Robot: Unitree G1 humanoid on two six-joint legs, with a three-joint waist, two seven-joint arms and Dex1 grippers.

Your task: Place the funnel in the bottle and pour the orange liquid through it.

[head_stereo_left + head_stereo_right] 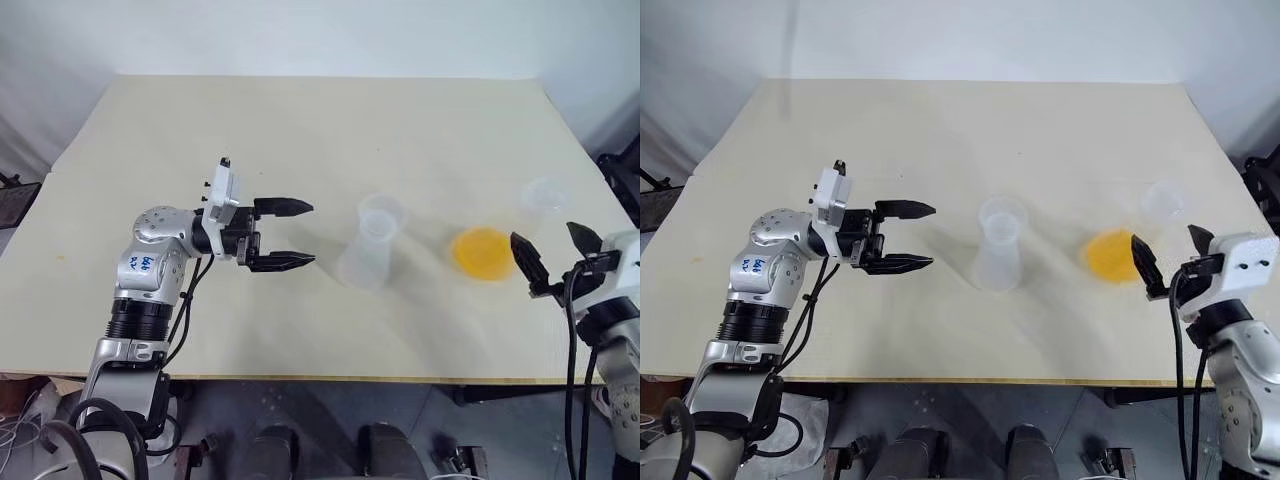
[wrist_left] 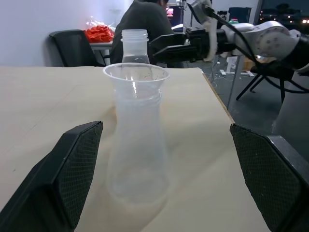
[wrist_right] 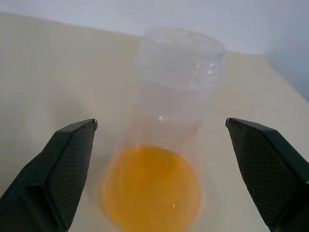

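The clear bottle (image 1: 366, 255) stands upright at the middle of the table. A clear funnel (image 2: 136, 73) appears to sit in its mouth. My left gripper (image 1: 306, 234) is open, level, pointing at the bottle from its left and a short gap away from it. To the right stands a clear flask (image 1: 540, 196) with the orange liquid (image 1: 482, 252) pooled in its base. My right gripper (image 1: 553, 248) is open just in front of the flask, with a finger (image 3: 63, 164) on each side of it and not touching it.
The cream table (image 1: 200, 140) has its front edge (image 1: 320, 378) just below both arms and its right edge close to the flask. In the left wrist view a person in a dark top (image 2: 145, 19) and a chair (image 2: 72, 46) are beyond the table.
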